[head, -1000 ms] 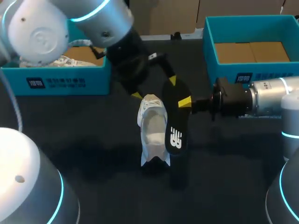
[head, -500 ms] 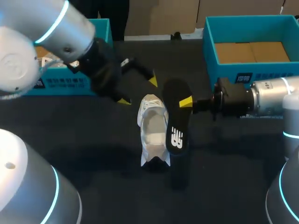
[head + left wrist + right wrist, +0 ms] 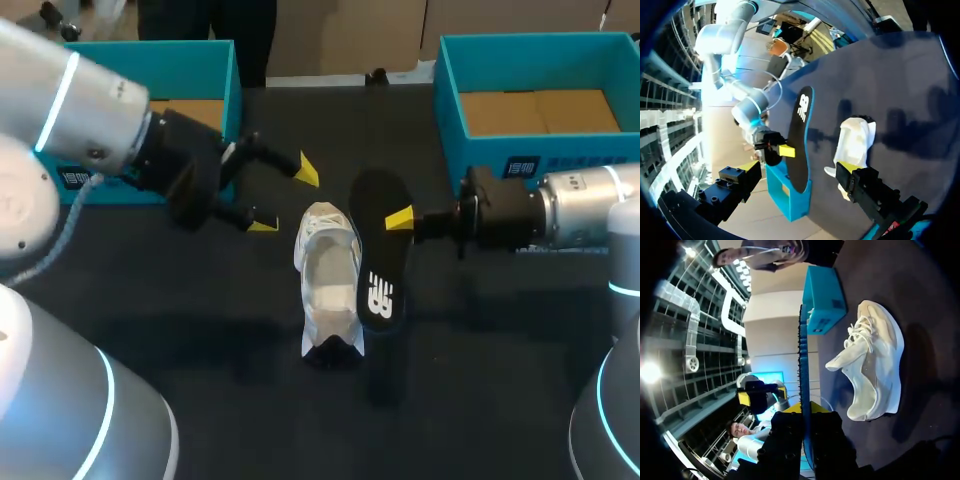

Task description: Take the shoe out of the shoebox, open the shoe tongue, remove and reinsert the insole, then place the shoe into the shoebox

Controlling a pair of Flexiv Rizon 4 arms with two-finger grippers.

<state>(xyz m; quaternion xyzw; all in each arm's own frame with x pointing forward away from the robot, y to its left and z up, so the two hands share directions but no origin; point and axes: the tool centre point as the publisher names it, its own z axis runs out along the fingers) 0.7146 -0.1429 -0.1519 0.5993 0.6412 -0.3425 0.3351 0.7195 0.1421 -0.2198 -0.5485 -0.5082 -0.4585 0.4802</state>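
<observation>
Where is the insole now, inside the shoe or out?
Out. The black insole is held roughly flat beside the white shoe, outside its opening, with the right gripper jaws shut on it.

The only furniture is one table with a dark, matte, unpatterned top. In the head view it fills the field and runs out of sight at 3, 6 and 9 o'clock; its far edge lies at 12 o'clock as a straight line.

Lighting comes from above. The top shows no glare. Soft-edged shadows lie on it, the darkest just toward 6 o'clock of centre, with a fainter band toward 8 o'clock.

In the left wrist view the table carries several blurred shadow patches. In the right wrist view the table is evenly dark.
</observation>
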